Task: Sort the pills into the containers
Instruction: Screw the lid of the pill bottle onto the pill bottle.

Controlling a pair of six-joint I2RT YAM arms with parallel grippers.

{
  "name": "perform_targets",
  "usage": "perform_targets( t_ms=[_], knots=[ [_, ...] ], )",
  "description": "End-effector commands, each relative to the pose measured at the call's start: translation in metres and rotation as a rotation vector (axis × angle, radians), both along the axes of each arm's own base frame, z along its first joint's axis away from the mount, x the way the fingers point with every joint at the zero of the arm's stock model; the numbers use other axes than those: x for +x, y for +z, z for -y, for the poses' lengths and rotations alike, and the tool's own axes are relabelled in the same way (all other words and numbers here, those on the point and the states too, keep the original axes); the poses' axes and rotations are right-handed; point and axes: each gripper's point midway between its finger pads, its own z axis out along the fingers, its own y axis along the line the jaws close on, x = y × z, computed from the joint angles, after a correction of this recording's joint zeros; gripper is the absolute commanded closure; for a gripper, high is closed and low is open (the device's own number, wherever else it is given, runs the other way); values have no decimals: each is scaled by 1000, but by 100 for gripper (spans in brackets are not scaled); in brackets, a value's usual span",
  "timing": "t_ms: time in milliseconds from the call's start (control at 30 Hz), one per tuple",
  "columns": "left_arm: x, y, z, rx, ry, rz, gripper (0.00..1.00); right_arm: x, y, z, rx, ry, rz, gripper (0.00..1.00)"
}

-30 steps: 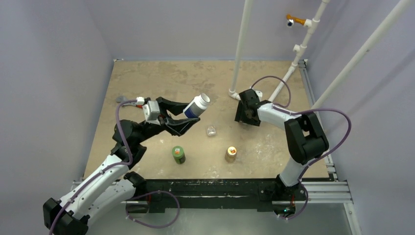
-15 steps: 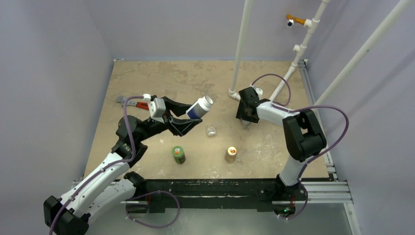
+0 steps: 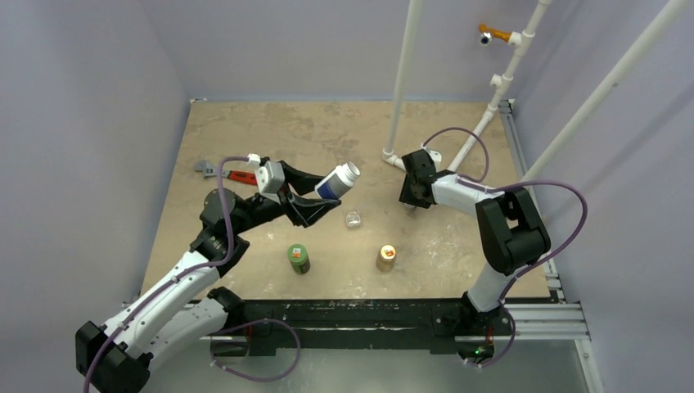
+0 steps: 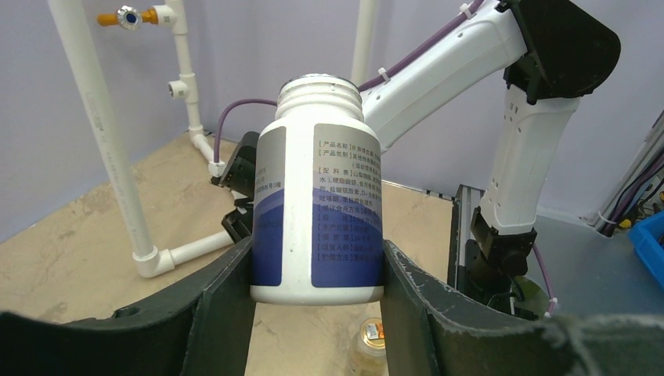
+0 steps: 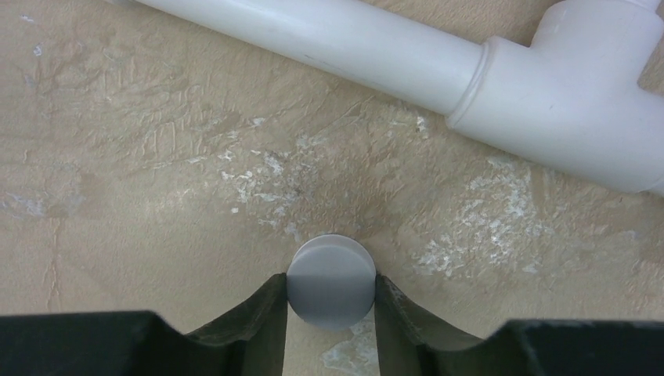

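Near the middle of the tabletop, the left gripper (image 3: 319,196) is clamped on the lower body of an uncapped white pill bottle (image 3: 339,178), which is tilted with its open mouth toward the far right corner, above and just left of the small transparent case (image 3: 353,219). Whether pills lie in the case cannot be told. Toward the right edge, near the foot of a white pipe (image 3: 395,123), the right gripper (image 5: 330,283) pinches a round white cap (image 5: 330,270) low over the surface, while a green bottle (image 3: 298,258) and a tan-orange bottle (image 3: 386,257) stand nearer the near edge.
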Motion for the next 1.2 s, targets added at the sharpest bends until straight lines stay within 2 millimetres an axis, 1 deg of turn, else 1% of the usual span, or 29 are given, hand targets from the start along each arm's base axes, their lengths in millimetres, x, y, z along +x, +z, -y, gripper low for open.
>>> perform_targets(
  t_ms=[0,33,67,133,167,233,267,300,367,467,567,700,767,833,867,1033,1167],
  knots=[
    [-1,22,0,-25,-6,70,100,-3,8,-1,25,-9,16,70],
    [-1,21,1,-24,-6,70,100,-3,12,-1,30,-4,19,77],
    [0,20,1,-25,-4,69,100,-2,18,-2,34,4,26,81],
    [0,19,1,-37,-6,78,100,-2,35,-6,50,27,42,88],
    [-1,19,1,-44,-10,83,100,-3,46,-10,74,52,51,89],
    [-4,19,1,-47,-26,99,100,-5,75,-17,111,97,89,91],
    [-7,19,1,-43,-45,106,100,-3,93,-22,129,140,119,91],
    [-9,19,1,-41,-56,109,100,-7,107,-30,169,182,133,92],
    [-16,19,0,-37,-104,111,100,-12,144,-44,235,281,189,92],
    [-22,19,-1,-37,-147,98,100,-27,196,-63,338,415,270,94],
    [-29,17,1,-19,-204,83,100,-49,241,-83,456,560,344,95],
    [-29,15,-2,-13,-240,53,100,-82,298,-104,614,733,445,96],
    [-28,16,-4,-17,-253,42,100,-97,321,-111,668,817,483,96],
    [-26,14,-6,-15,-264,21,100,-110,338,-116,711,892,515,95],
    [-25,15,-7,-20,-271,13,100,-115,343,-118,728,921,524,96],
    [-29,19,-5,-48,-359,-32,100,-138,357,-129,818,1075,535,95],
    [-25,18,-4,-58,-385,-74,100,-150,370,-133,884,1144,555,95]
  ],
)
